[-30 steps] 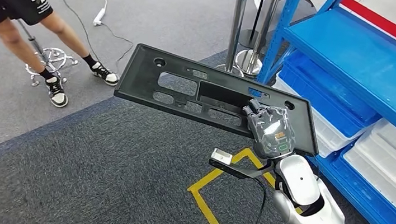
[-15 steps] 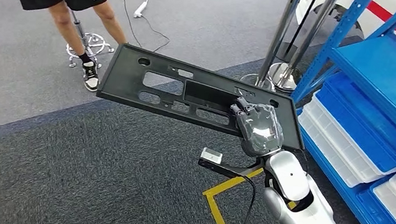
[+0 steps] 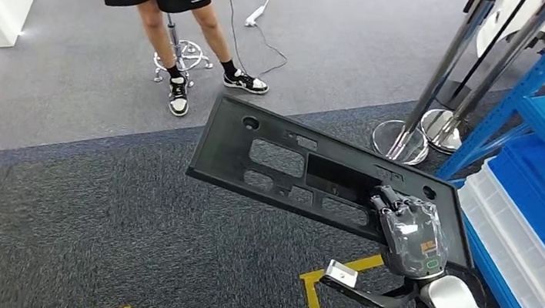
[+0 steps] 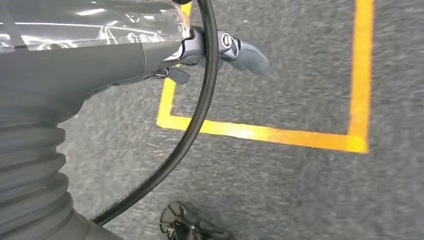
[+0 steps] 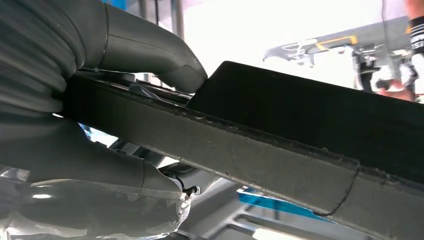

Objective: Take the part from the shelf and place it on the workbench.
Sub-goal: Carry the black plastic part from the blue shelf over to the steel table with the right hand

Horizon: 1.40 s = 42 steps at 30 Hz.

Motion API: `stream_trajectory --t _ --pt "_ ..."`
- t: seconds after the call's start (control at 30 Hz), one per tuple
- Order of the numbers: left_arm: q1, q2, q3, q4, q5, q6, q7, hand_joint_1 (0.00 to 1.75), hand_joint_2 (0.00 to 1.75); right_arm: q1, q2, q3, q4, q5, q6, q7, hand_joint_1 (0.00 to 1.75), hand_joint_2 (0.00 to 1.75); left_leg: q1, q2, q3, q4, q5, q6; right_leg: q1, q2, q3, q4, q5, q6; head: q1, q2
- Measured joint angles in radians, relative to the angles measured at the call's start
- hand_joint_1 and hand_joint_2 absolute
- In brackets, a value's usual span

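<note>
One long black plastic panel (image 3: 306,175) is gripped at its near end by the right hand (image 3: 409,230), cantilevering away; stiff, probably light, grip off-centre so may droop. Left hand (image 4: 220,50) hangs, holds nothing, fingers partly curled.

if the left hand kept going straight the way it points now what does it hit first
Probably the grey carpet: the left hand hangs pointing toward the floor by the yellow tape outline, nothing between, though depth is unclear.
</note>
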State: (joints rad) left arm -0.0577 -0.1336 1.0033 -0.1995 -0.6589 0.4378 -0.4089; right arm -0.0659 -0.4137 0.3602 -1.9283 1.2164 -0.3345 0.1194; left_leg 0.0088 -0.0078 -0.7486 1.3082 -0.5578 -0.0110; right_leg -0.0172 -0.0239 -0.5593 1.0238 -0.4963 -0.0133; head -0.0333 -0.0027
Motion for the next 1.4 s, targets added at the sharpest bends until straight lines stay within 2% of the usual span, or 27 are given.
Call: stream_trajectory --t 0.03,0.07,0.1,0.17,0.23,0.3,0.37,0.43,0.5,0.53,0.57,0.6,0.67,0.73,0.8,0.83,0.87,0.93,1.0,1.03,1.07,1.1,1.17,1.23,1.3,1.33,1.4 --pt "0.000 -0.003 0.000 0.000 -0.003 0.000 0.002 0.00 1.75 0.013 -0.005 -0.008 -0.010 0.003 0.000 0.002 1.75 1.75 0.001 0.002 0.004 0.000 0.008 0.000 0.001 -0.013 0.000 0.000 -0.001 0.000 0.000 0.000" --pt "0.001 -0.006 0.000 0.000 -0.005 -0.001 0.003 0.00 1.75 0.024 -0.011 -0.016 -0.021 0.005 0.001 0.004 1.75 1.75 0.002 0.005 0.027 -0.036 0.031 0.002 0.003 -0.026 0.002 0.000 -0.003 0.001 0.000 0.000" --pt "0.001 -0.008 0.000 0.000 -0.007 -0.004 0.003 0.00 1.75 0.034 -0.015 -0.024 -0.030 0.006 0.002 0.005 1.75 1.75 0.001 0.015 0.064 -0.101 0.062 0.006 0.004 -0.038 0.004 0.000 -0.005 0.002 0.000 0.000" --pt "-0.002 -0.009 0.000 0.000 -0.012 -0.012 0.001 0.00 1.75 0.046 -0.023 -0.041 -0.049 0.006 0.006 0.006 1.75 1.75 -0.011 0.056 0.134 -0.225 0.097 0.018 0.007 -0.058 0.009 0.000 -0.009 0.007 0.000 0.000" --pt "-0.004 -0.009 0.000 0.000 -0.018 -0.025 -0.004 0.00 1.75 0.050 -0.029 -0.054 -0.062 0.006 0.010 0.006 1.75 1.75 -0.024 0.074 0.155 -0.271 0.098 0.030 0.010 -0.076 0.011 -0.002 -0.010 0.015 0.000 0.000" --pt "-0.002 -0.009 -0.001 -0.001 -0.022 -0.040 -0.011 0.00 1.75 0.052 -0.034 -0.061 -0.070 0.007 0.013 0.004 1.75 1.75 -0.023 0.053 0.156 -0.283 0.106 0.040 0.009 -0.088 0.016 -0.004 -0.013 0.025 0.000 0.000" --pt "0.000 -0.009 -0.003 -0.002 -0.024 -0.058 -0.018 0.00 1.75 0.054 -0.040 -0.068 -0.078 0.011 0.018 -0.001 1.75 1.75 -0.018 0.033 0.163 -0.300 0.117 0.052 0.006 -0.048 0.006 0.025 -0.038 0.032 0.000 0.000" --pt "-0.002 -0.008 -0.005 -0.003 -0.029 -0.078 -0.027 0.00 1.75 0.059 -0.050 -0.075 -0.085 0.017 0.028 -0.005 1.75 1.75 -0.015 0.012 0.166 -0.307 0.123 0.060 0.003 0.005 -0.045 0.133 -0.098 0.034 0.000 0.000" --pt "-0.004 -0.007 -0.006 -0.003 -0.032 -0.094 -0.032 0.00 1.75 0.067 -0.059 -0.078 -0.086 0.020 0.037 -0.006 1.75 1.75 -0.015 -0.013 0.165 -0.305 0.124 0.061 0.002 0.018 -0.105 0.249 -0.139 0.036 0.000 0.000" --pt "-0.004 -0.006 -0.007 -0.004 -0.034 -0.100 -0.033 0.00 1.75 0.071 -0.062 -0.079 -0.087 0.022 0.040 -0.007 1.75 1.75 -0.015 -0.027 0.164 -0.303 0.123 0.061 0.000 0.018 -0.115 0.264 -0.132 0.038 0.000 0.000" --pt "-0.004 -0.004 -0.007 -0.004 -0.036 -0.103 -0.031 0.00 1.75 0.074 -0.064 -0.081 -0.089 0.024 0.042 -0.008 1.75 1.75 -0.014 -0.042 0.164 -0.299 0.122 0.059 -0.003 0.021 -0.106 0.239 -0.105 0.041 0.000 0.000" --pt "-0.003 -0.003 -0.008 -0.004 -0.039 -0.104 -0.027 0.00 1.75 0.077 -0.066 -0.083 -0.092 0.027 0.045 -0.009 1.75 1.75 -0.011 -0.057 0.164 -0.293 0.120 0.056 -0.008 0.028 -0.080 0.184 -0.066 0.044 0.000 0.000" --pt "-0.003 0.002 -0.009 -0.004 -0.043 -0.103 -0.020 0.00 1.75 0.083 -0.069 -0.089 -0.099 0.033 0.046 -0.009 1.75 1.75 -0.009 -0.084 0.155 -0.273 0.112 0.044 -0.019 0.079 -0.026 0.070 -0.019 0.049 0.000 0.000" --pt "-0.003 0.006 -0.009 -0.005 -0.047 -0.099 -0.013 0.00 1.75 0.092 -0.071 -0.094 -0.106 0.038 0.047 -0.008 1.75 1.75 -0.008 -0.110 0.139 -0.259 0.111 0.030 -0.022 0.112 -0.011 0.031 -0.017 0.045 0.000 0.000" --pt "0.001 0.008 -0.010 -0.006 -0.052 -0.093 -0.005 0.00 1.75 0.100 -0.072 -0.097 -0.113 0.043 0.048 -0.006 1.75 1.75 -0.004 -0.129 0.127 -0.258 0.116 0.019 -0.019 0.092 -0.014 0.029 -0.014 0.032 0.000 0.000" --pt "0.003 0.009 -0.010 -0.006 -0.053 -0.091 -0.001 0.00 1.75 0.102 -0.072 -0.098 -0.116 0.044 0.049 -0.005 1.75 1.75 -0.005 -0.116 0.122 -0.251 0.112 0.014 -0.017 0.079 -0.013 0.027 -0.012 0.025 0.000 0.000" --pt "0.005 0.009 -0.010 -0.006 -0.054 -0.090 0.001 0.00 1.75 0.104 -0.072 -0.099 -0.120 0.046 0.049 -0.004 1.75 1.75 -0.006 -0.091 0.112 -0.229 0.098 0.010 -0.017 0.065 -0.011 0.024 -0.010 0.018 0.000 0.000" --pt "0.002 0.011 -0.010 -0.006 -0.054 -0.089 0.002 0.00 1.75 0.108 -0.073 -0.101 -0.127 0.047 0.050 -0.003 1.75 1.75 -0.008 -0.025 0.066 -0.127 0.041 0.004 -0.010 0.037 -0.008 0.021 -0.010 0.009 -0.001 0.000" --pt "-0.001 0.012 -0.010 -0.006 -0.054 -0.089 0.002 0.00 1.75 0.112 -0.073 -0.102 -0.130 0.047 0.050 -0.003 1.75 1.75 -0.006 -0.002 0.011 -0.003 -0.014 0.003 -0.002 0.007 -0.008 0.021 -0.012 0.005 -0.001 0.000" --pt "0.000 0.012 -0.010 -0.006 -0.054 -0.089 0.002 0.00 1.75 0.113 -0.073 -0.102 -0.130 0.048 0.051 -0.003 1.75 1.75 -0.006 0.000 0.001 0.023 -0.018 0.005 0.001 -0.008 -0.008 0.021 -0.013 0.003 -0.001 0.000" --pt "0.001 0.012 -0.010 -0.006 -0.054 -0.089 0.003 0.00 1.75 0.114 -0.073 -0.102 -0.130 0.048 0.051 -0.003 1.75 1.75 -0.007 0.002 0.011 0.011 -0.004 0.010 0.004 -0.022 -0.007 0.021 -0.014 0.001 -0.001 0.000" --pt "0.002 0.012 -0.010 -0.006 -0.054 -0.089 0.003 0.00 1.75 0.114 -0.073 -0.102 -0.131 0.048 0.052 -0.003 1.75 1.75 -0.010 0.007 0.042 -0.042 0.025 0.017 0.007 -0.035 -0.004 0.021 -0.016 0.000 -0.001 0.000" --pt "0.001 0.014 -0.010 -0.006 -0.054 -0.088 0.003 0.00 1.75 0.114 -0.073 -0.102 -0.133 0.048 0.052 -0.003 1.75 1.75 -0.027 0.051 0.120 -0.187 0.075 0.037 0.010 -0.059 0.001 0.020 -0.019 0.000 -0.001 0.000" --pt "-0.002 0.017 -0.010 -0.007 -0.055 -0.088 0.003 0.00 1.75 0.115 -0.073 -0.102 -0.134 0.048 0.052 -0.003 1.75 1.75 -0.044 0.085 0.156 -0.263 0.088 0.054 0.011 -0.081 0.004 0.016 -0.021 0.004 -0.001 0.000" --pt "-0.001 0.021 -0.010 -0.007 -0.055 -0.088 0.003 0.00 1.75 0.115 -0.073 -0.102 -0.134 0.049 0.056 -0.002 1.75 1.75 -0.048 0.069 0.158 -0.277 0.092 0.063 0.012 -0.102 0.009 0.009 -0.021 0.011 -0.001 0.000" --pt "0.001 0.022 -0.010 -0.008 -0.055 -0.088 0.003 0.00 1.75 0.113 -0.073 -0.102 -0.135 0.050 0.060 -0.001 1.75 1.75 -0.045 0.057 0.164 -0.289 0.099 0.065 0.011 -0.098 0.012 0.010 -0.024 0.015 -0.001 0.000" --pt "0.001 0.023 -0.010 -0.008 -0.058 -0.091 0.002 0.00 1.75 0.108 -0.074 -0.102 -0.138 0.052 0.069 0.004 1.75 1.75 -0.036 0.034 0.179 -0.314 0.114 0.072 0.008 -0.046 -0.003 0.054 -0.053 0.023 0.000 0.000"
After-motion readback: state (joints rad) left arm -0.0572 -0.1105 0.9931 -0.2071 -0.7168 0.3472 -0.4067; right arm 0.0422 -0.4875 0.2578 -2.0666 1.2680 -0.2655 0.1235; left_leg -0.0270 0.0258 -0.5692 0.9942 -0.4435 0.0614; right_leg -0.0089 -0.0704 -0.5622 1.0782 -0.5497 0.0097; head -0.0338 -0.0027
